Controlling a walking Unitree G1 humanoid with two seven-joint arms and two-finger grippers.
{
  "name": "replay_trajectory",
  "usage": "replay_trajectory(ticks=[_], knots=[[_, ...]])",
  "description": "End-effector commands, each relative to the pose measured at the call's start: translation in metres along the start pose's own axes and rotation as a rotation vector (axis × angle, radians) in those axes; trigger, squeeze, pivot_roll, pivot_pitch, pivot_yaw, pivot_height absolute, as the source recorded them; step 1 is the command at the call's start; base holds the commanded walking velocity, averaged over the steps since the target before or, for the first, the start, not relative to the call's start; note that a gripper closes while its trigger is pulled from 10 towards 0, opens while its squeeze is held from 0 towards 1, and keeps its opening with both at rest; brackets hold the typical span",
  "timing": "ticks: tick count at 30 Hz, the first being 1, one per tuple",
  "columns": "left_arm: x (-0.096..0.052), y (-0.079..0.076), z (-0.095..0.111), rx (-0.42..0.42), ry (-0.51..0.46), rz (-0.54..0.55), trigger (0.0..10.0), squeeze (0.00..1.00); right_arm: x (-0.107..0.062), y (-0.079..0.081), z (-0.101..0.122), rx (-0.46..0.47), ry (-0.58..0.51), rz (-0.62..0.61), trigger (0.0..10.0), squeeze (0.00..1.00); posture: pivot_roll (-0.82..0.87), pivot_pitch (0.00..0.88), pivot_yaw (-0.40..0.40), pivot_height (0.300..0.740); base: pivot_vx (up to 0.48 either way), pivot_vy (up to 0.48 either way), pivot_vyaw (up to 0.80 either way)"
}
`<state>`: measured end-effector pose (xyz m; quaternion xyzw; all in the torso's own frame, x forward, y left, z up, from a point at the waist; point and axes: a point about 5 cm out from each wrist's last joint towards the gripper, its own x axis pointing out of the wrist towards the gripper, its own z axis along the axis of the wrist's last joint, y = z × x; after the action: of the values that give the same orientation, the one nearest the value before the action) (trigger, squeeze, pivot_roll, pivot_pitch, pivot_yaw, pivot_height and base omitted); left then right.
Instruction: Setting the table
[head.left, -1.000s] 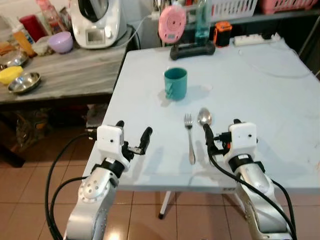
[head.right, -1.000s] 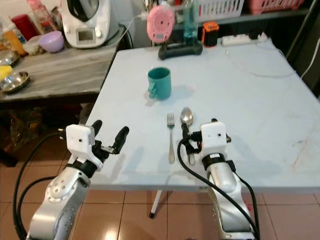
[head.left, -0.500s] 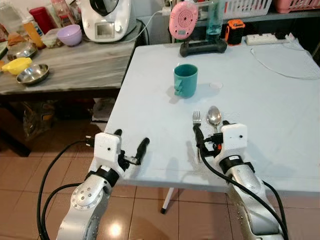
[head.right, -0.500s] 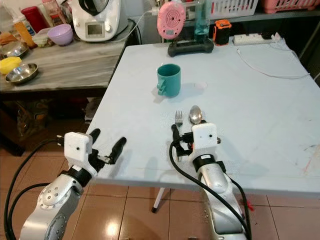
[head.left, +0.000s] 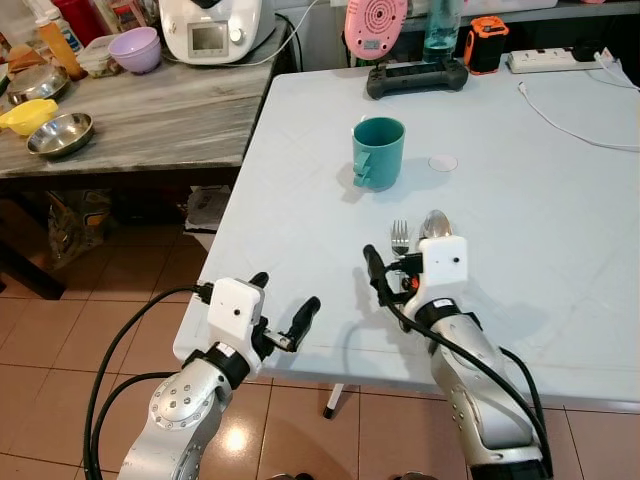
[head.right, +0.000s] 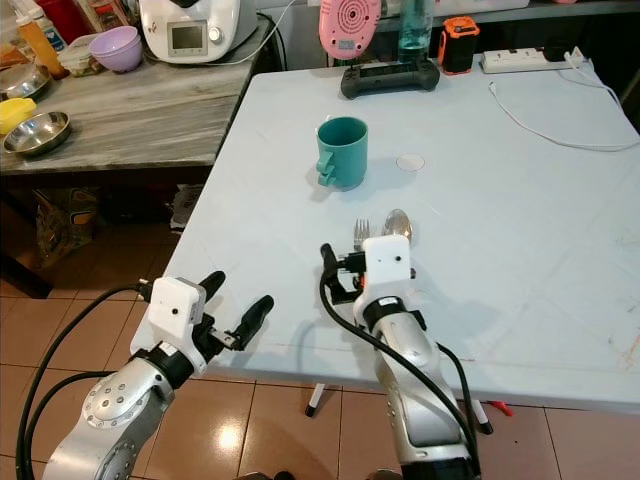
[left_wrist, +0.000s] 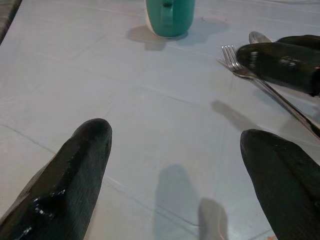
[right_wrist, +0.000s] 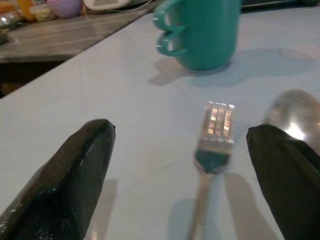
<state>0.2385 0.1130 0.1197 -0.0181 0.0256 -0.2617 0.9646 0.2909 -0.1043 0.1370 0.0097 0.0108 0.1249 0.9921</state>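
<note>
- Right claw (head.left: 388, 268): hovers low over the near part of the pale bench (head.left: 560, 200), fingers spread wide and holding nothing. The fork's tines lie between its two fingers in the right wrist view, which suggests it is lined up on the cutlery.
- Fork (right_wrist: 216, 131) and spoon (right_wrist: 292, 112): lie flat, side by side and parallel, heads pointing toward the mug. Judged from this layout, they already form the cutlery of one place setting.
- Mug (head.left: 379, 153): teal, upright, handle toward the robot, standing beyond the cutlery and apart from it. Its inside cannot be seen well enough to tell whether it holds anything.
- Left claw (head.left: 280, 310): held at the near left edge of the bench, fingers wide apart, empty; it appears to be waiting rather than working.
- Small round disc (head.left: 442, 162): lies flat just beside the mug, on its right.
- Side counter (head.left: 150, 110), left of the bench: carries a steel bowl (head.left: 60, 134), a purple bowl (head.left: 137, 48) and a yellow dish (head.left: 24, 116). Their contents cannot be made out.
- Far edge of the bench: a pink round gadget (head.left: 375, 26) on a black base, and a power strip (head.left: 555, 60) with a white cable.
</note>
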Motion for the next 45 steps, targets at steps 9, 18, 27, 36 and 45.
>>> replay_trajectory(ticks=[9,18,27,36,45], knots=[[-0.004,0.0,-0.003,0.004,0.013,-0.01,10.0,0.0,0.001,0.002,-0.009,0.029,0.099,-0.013,10.0,0.0,-0.12,0.15,0.14,0.74,0.0,0.0,0.0],[-0.003,-0.001,-0.005,0.004,0.019,-0.027,10.0,0.0,0.001,0.002,-0.013,0.043,0.162,-0.015,2.1,0.0,-0.13,0.152,0.14,0.74,0.0,0.0,0.0],[-0.003,-0.001,-0.005,0.003,0.02,-0.04,10.0,0.0,0.008,0.004,-0.014,0.071,0.221,-0.019,0.0,0.0,-0.13,0.143,0.143,0.74,0.0,0.0,0.0],[-0.003,0.0,-0.004,0.007,0.017,-0.041,10.0,0.0,0.007,0.002,-0.022,0.045,0.305,-0.034,0.0,0.0,-0.12,0.138,0.142,0.74,0.0,0.0,0.0],[-0.003,0.0,-0.003,0.006,0.015,-0.042,10.0,0.0,0.006,0.001,-0.027,0.047,0.349,-0.043,0.0,0.0,-0.13,0.137,0.143,0.74,0.0,0.0,0.0]])
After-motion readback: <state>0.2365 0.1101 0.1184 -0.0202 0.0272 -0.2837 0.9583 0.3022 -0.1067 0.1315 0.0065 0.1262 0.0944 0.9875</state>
